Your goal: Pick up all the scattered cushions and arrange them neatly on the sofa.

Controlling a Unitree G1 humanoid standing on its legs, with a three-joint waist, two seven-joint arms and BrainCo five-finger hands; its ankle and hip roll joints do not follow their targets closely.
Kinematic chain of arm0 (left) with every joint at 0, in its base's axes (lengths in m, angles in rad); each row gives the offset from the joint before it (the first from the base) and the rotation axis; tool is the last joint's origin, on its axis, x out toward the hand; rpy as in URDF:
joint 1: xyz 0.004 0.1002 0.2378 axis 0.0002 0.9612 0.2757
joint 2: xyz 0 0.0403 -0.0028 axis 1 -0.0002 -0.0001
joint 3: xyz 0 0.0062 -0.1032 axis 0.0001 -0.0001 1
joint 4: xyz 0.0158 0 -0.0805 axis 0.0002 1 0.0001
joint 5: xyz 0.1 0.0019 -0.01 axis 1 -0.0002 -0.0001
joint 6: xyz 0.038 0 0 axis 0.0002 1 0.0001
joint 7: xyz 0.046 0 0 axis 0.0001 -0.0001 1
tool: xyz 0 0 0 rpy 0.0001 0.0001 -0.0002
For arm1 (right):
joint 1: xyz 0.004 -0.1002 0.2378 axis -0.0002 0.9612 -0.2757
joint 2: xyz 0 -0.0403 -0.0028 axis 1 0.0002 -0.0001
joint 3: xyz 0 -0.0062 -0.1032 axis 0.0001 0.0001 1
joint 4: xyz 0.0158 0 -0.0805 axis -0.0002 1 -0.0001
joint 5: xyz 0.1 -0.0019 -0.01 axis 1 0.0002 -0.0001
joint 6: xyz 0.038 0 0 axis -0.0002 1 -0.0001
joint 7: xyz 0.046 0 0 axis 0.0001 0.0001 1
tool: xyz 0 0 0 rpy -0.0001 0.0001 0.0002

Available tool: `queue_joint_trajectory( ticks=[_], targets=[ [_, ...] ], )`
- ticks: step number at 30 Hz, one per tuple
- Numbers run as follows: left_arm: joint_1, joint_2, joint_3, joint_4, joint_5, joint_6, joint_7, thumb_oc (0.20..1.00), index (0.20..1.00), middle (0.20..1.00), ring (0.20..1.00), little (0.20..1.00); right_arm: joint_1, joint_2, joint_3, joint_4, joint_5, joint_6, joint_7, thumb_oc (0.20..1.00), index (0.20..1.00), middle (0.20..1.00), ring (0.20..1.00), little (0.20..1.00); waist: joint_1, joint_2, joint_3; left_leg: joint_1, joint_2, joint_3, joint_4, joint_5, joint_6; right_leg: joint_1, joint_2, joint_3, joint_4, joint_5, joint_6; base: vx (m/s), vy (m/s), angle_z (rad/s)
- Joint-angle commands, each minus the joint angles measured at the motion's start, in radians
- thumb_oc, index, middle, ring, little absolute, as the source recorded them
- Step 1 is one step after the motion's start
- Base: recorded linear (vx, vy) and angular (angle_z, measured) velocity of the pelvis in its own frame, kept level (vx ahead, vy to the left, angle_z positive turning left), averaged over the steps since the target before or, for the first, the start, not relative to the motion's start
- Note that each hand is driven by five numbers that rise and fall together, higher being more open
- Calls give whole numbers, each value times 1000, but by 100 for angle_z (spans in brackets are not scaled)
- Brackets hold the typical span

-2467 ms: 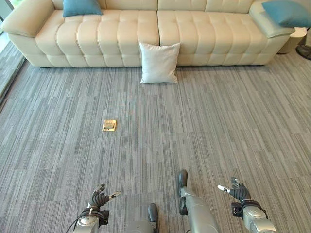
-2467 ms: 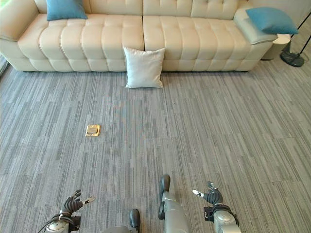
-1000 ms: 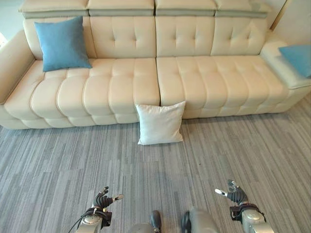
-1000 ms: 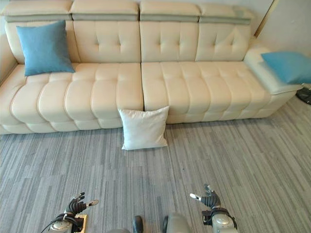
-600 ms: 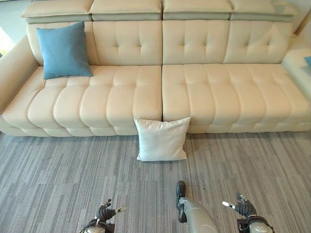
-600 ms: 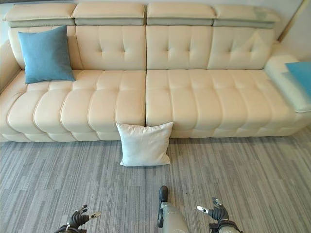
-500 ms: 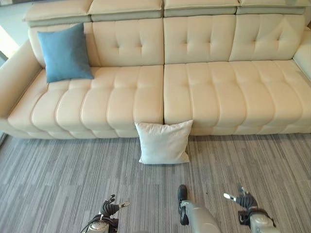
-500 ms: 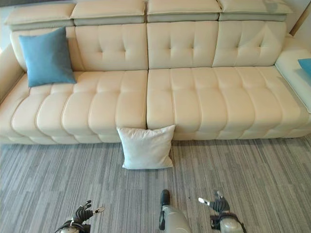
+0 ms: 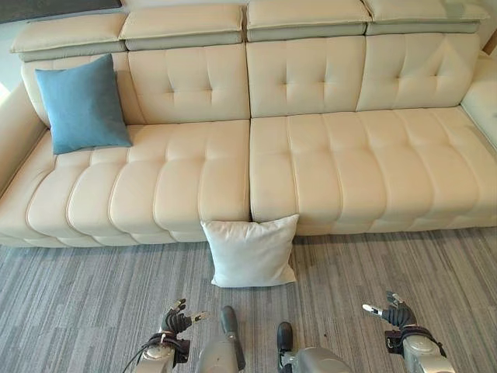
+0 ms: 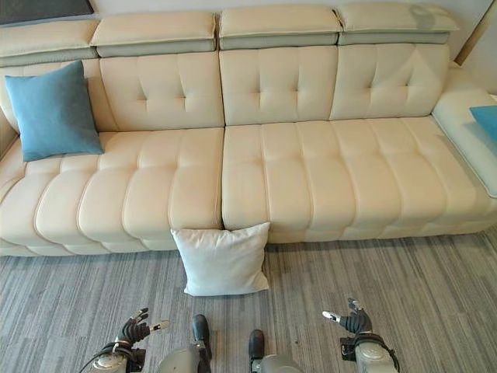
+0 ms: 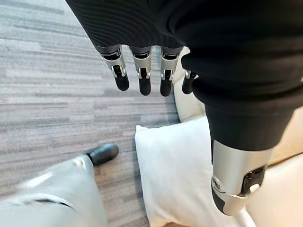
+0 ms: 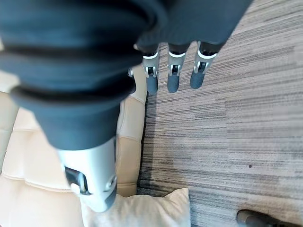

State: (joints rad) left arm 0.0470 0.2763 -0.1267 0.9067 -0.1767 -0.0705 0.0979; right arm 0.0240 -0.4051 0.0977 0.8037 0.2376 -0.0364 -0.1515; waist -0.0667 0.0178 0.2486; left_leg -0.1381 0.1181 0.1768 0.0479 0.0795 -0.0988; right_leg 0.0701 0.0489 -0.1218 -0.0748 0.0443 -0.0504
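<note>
- The left robot hand [image 9: 177, 320] hangs low over the grey striped carpet [image 9: 70, 303], fingers loosely spread and empty; the right robot hand [image 9: 394, 314] hangs likewise, relaxed and holding nothing.
- The square white fabric cushion [image 9: 251, 252] stands on the carpet ahead, between the two hands, leaning on the front of the cream tufted leather sofa [image 9: 326, 155]. It lies forward and inward of the left hand, which looks the nearer.
- The square blue fabric cushion [image 9: 81, 106] is propped on the sofa's left seat.
- Against 2.5 seconds ago, sofa and white cushion appear much nearer: the camera has advanced, and the cushion still leans where it was.
</note>
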Motion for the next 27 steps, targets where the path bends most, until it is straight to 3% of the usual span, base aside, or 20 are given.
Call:
queue_joint_trajectory(
  ticks=[1, 4, 5, 6, 9, 14, 19, 22, 25, 26, 27],
  targets=[
    [8, 54, -12, -37, -4, -11, 3, 1000, 1000, 1000, 1000, 1000, 13, -12, -11, -34, 6, -18, -3, 1000, 1000, 1000, 1000, 1000, 32, -38, -29, -70, -32, 10, 136, -51, 37, -18, -143, 41, 165, -147, 137, 207, 261, -14],
    [-9, 80, -14, -68, -7, -10, 3, 1000, 1000, 1000, 1000, 1000, -4, 12, 8, -55, 4, -19, 8, 1000, 1000, 1000, 1000, 1000, 37, -55, -19, -49, -60, 24, 177, -131, 87, -73, -182, 72, 300, -152, 159, 146, 237, -25],
    [-10, 80, -14, -68, -7, -10, 3, 1000, 1000, 1000, 1000, 1000, -5, 12, 8, -55, 4, -19, 8, 1000, 1000, 1000, 1000, 1000, 38, -54, -22, -51, -59, 25, 175, -128, 87, -77, -181, 73, 299, -150, 158, 92, 202, -34],
    [-16, 93, -6, -76, -9, -9, 10, 1000, 1000, 1000, 1000, 1000, -23, 19, 18, -55, 4, -20, 10, 1000, 1000, 1000, 1000, 1000, 39, -58, -10, -32, -68, 40, 189, -160, 109, -134, -199, 79, 389, -113, 169, 87, 205, -25],
    [-17, 102, 2, -74, -10, -9, 13, 1000, 1000, 1000, 1000, 1000, -38, 30, 33, -63, 1, -23, 13, 1000, 1000, 1000, 1000, 1000, 37, -58, 0, 16, -78, 60, 171, -178, 123, -193, -208, 58, 464, -73, 174, 125, 175, -29],
    [-26, 102, -1, -45, -7, -14, 19, 1000, 1000, 1000, 1000, 1000, -49, 16, 48, -54, -4, -24, 12, 1000, 1000, 1000, 1000, 1000, 12, -55, 11, 87, -116, 44, 123, -201, 124, -270, -181, -5, 350, -67, 165, 193, 81, -16],
    [-27, 108, -3, -67, -1, -21, 11, 1000, 1000, 1000, 1000, 1000, -48, -2, 46, -49, -13, -21, 11, 1000, 1000, 1000, 1000, 1000, 18, -69, 22, 68, -134, 31, 164, -224, 123, -252, -182, 3, 304, -56, 170, 88, -12, 29],
    [-50, 130, -1, -79, -11, -28, 18, 1000, 1000, 1000, 1000, 1000, -73, -25, 65, -35, -41, -27, -2, 1000, 1000, 1000, 1000, 1000, 28, -78, 37, 21, -129, 18, 197, -229, 118, -269, -186, -16, 303, -57, 163, -50, -109, 27],
    [-139, 175, -20, -87, -53, -47, 58, 1000, 1000, 1000, 1000, 1000, -163, -52, 122, -6, -58, -37, -27, 1000, 1000, 1000, 1000, 1000, 51, -95, 92, -137, -112, -10, 297, -235, 109, -371, -191, -19, 346, -67, 147, -170, -146, 15],
    [-139, 175, -20, -87, -53, -47, 58, 1000, 1000, 1000, 1000, 1000, -163, -52, 122, -6, -58, -37, -27, 1000, 1000, 1000, 1000, 1000, 51, -95, 92, -137, -112, -10, 297, -235, 109, -371, -191, -19, 346, -67, 147, -67, -121, 17],
    [-193, 199, -41, -92, -71, -57, 75, 1000, 1000, 1000, 1000, 1000, -215, -68, 148, 9, -49, -41, -39, 1000, 1000, 1000, 1000, 1000, 60, -91, 113, -199, -99, -26, 342, -264, 99, -428, -184, -17, 389, -97, 146, -64, -137, 24]
  ],
)
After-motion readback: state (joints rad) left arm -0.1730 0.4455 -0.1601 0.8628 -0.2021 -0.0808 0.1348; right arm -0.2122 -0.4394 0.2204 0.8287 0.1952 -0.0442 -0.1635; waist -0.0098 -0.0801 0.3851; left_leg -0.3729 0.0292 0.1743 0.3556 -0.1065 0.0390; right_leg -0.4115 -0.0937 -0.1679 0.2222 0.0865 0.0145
